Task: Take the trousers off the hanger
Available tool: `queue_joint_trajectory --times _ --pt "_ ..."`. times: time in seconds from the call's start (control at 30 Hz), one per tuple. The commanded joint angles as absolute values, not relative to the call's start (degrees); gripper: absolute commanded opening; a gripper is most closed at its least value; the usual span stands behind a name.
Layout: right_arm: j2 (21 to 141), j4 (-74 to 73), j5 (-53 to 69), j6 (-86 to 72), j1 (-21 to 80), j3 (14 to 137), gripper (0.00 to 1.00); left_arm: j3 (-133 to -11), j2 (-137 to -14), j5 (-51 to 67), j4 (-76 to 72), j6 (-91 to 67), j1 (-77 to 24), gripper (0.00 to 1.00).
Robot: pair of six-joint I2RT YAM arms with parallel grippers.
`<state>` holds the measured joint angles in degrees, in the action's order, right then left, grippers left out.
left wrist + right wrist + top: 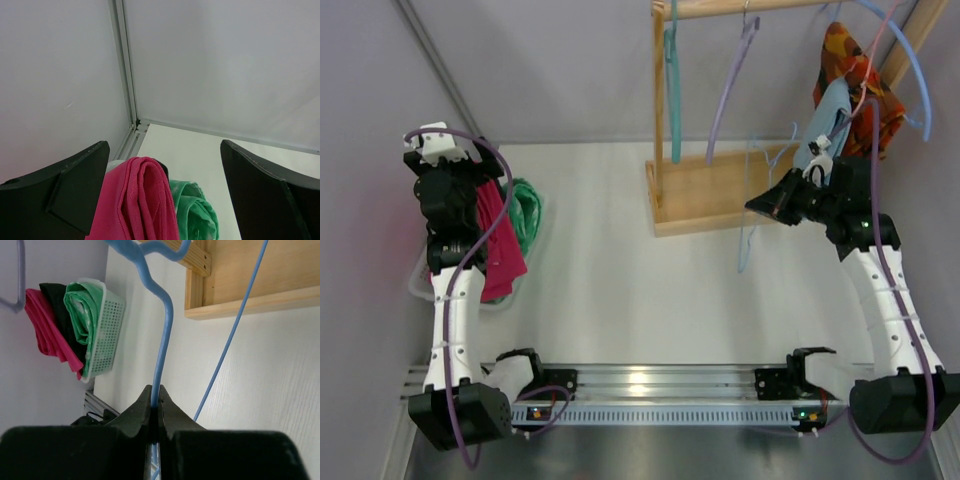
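Magenta pink trousers [137,200] and mint-green trousers [195,212] lie heaped below my left gripper [164,145]. Its jaws stand wide open, and the pink cloth rises between the fingers without being pinched. In the top view the left gripper [460,200] hangs over these trousers [498,240]. My right gripper [156,390] is shut on the thin wire of a light blue hanger [162,340]; it sits in front of the rack [772,203]. Light blue trousers [828,115] and orange patterned trousers [850,60] hang at the rack's right end.
A white mesh basket [107,325] holds the pink [42,325], black [57,310] and green [82,305] trousers. The wooden rack base [705,195] stands at the back. Bare teal [673,90] and lavender [730,90] hangers hang from its rail.
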<state>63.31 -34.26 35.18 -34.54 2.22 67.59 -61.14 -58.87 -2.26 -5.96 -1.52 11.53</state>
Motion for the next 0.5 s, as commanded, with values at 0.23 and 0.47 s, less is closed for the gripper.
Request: queue_joint_trajectory --times 0.23,0.47 --pt "53.5 -41.4 34.6 -25.8 1.8 65.0 0.0 -64.4 -58.4 -0.5 -8.1 -1.7 11.4 0.99" --pt "51.0 -39.2 34.5 -23.5 1.8 66.5 0.0 -64.0 -57.7 -0.3 -8.1 -1.7 11.3 0.99"
